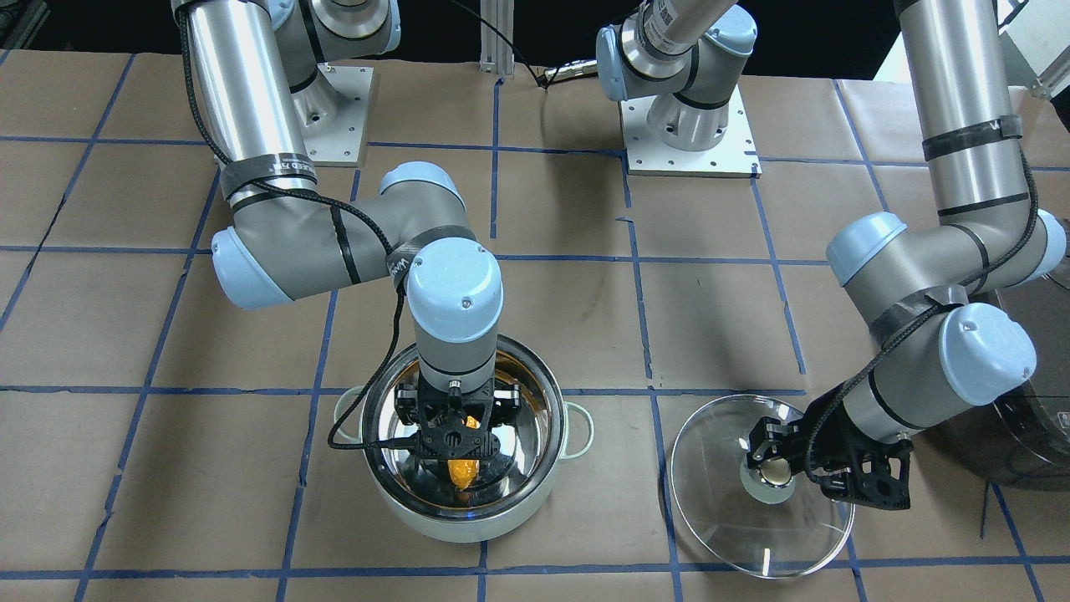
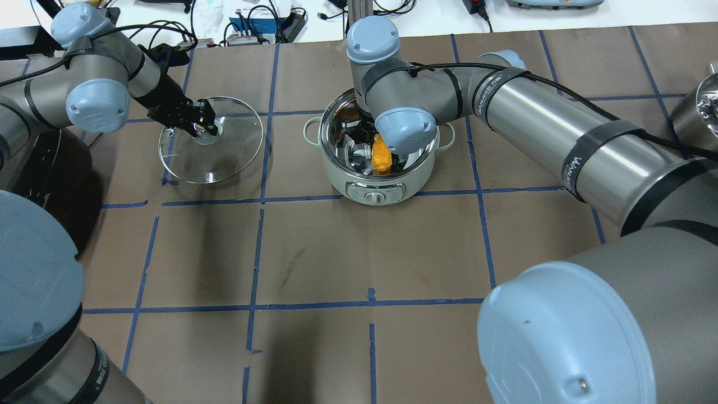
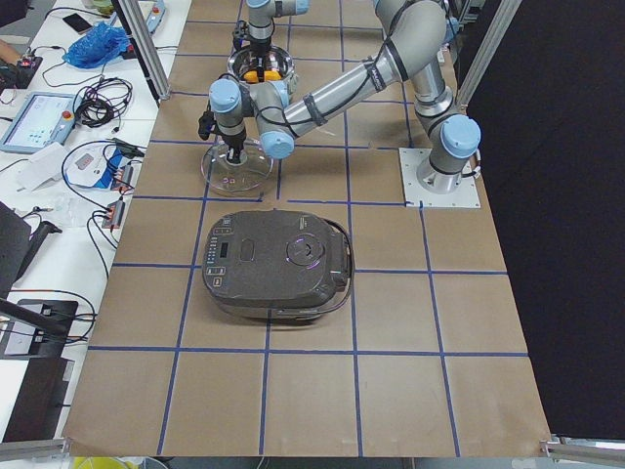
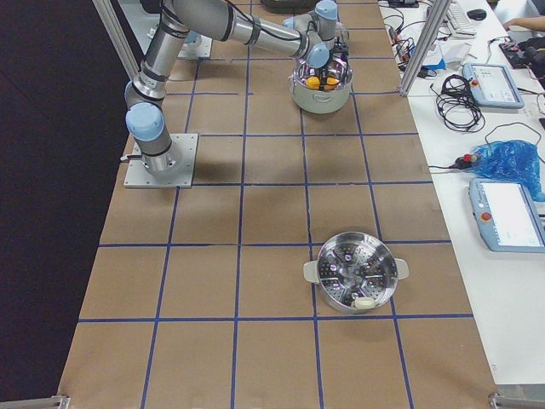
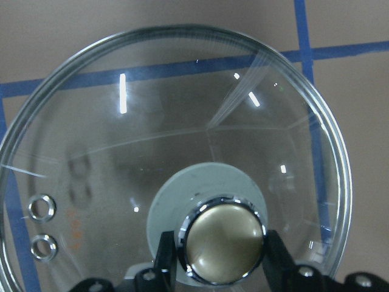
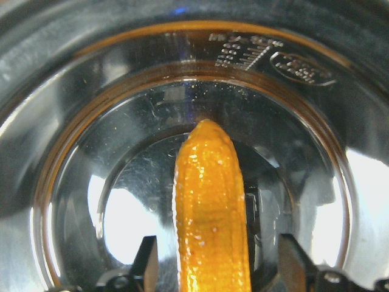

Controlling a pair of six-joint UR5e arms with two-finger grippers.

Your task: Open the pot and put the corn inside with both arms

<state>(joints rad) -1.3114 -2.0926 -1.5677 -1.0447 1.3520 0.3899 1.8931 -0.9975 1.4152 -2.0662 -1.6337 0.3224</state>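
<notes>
Right gripper (image 6: 217, 246) is being held down inside the pot (image 1: 468, 528), with its fingers (image 6: 148, 258) being held spread. The corn (image 6: 209, 207) is being seen inside the pot, centred between the fingers, tip pointing away from the wrist. A gap is being shown on each side, so it is not being pinched. Contact with the pot floor cannot be told. The pot is being left open on the worktop (image 1: 585, 334). The lid (image 1: 752, 535) is being shown well apart from it, on the robot's left. Left gripper (image 5: 220, 261) is being held at the lid, fingers (image 5: 165, 258) being pressed onto both sides of the knob (image 5: 222, 240), pinching it.
</notes>
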